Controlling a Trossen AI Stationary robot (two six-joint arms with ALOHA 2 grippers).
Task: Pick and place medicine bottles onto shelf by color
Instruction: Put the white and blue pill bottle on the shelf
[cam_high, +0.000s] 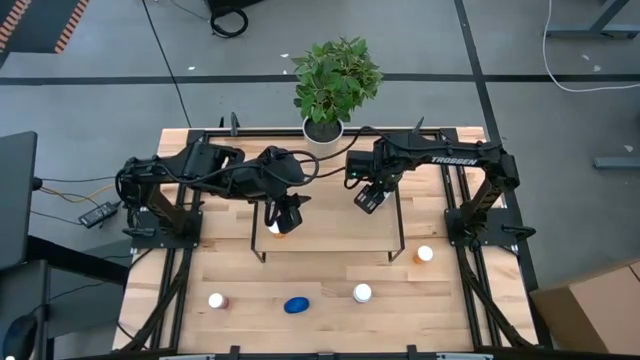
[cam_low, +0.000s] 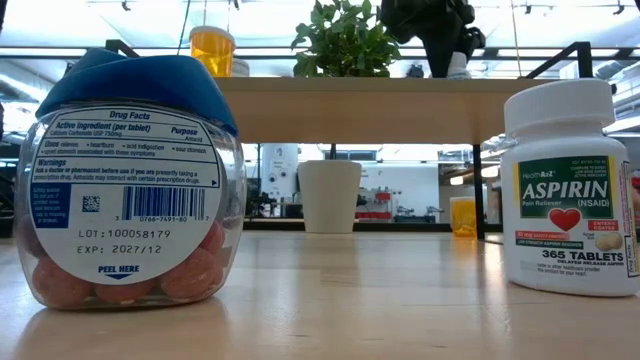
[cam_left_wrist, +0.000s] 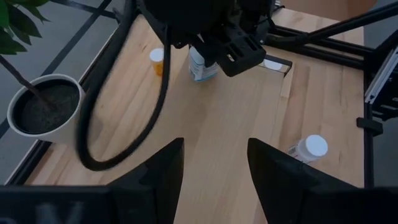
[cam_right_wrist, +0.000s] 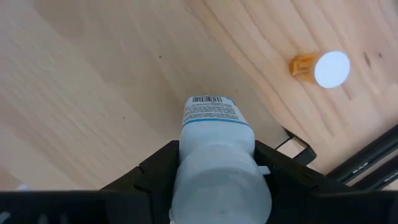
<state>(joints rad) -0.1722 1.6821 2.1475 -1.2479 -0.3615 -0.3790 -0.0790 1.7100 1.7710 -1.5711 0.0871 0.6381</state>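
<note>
While the right gripper (cam_right_wrist: 214, 168) is closed on a white bottle (cam_right_wrist: 217, 155) above the shelf (cam_high: 330, 215), we see that the long axis of the bottle runs straight out between the fingers, with the barcode end pointing down to the wood. Our left gripper (cam_left_wrist: 214, 165) stands apart with nothing in it, over the shelf near an upright orange bottle (cam_high: 277, 229).

We see the shelf (cam_high: 330, 235) mid-table, plant pot (cam_high: 322, 129) at the far edge behind it. One bottle (cam_high: 277, 229) sits on the shelf's left part. Near the front edge: three bottles (cam_high: 216, 300) (cam_high: 296, 305) (cam_high: 362, 293) in a row; another bottle (cam_high: 425, 254) just right of the shelf.
</note>
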